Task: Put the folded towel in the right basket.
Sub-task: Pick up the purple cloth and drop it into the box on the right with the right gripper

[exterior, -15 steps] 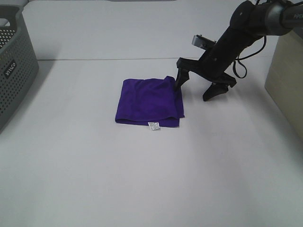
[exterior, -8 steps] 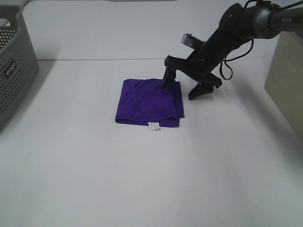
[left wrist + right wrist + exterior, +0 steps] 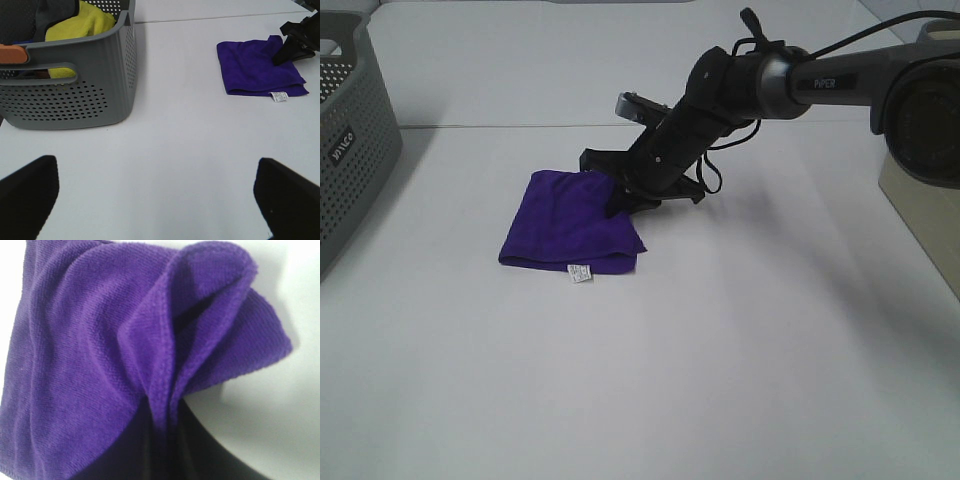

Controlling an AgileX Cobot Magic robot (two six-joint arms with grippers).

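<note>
The right claw [image 3: 618, 203] pinches only the towel [image 3: 563, 224] edge at frame centre — lifted, the folds could sag open or slip free.

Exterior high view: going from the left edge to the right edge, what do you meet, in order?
Grey basket → purple towel → right gripper, at the towel's right edge → beige container.
</note>
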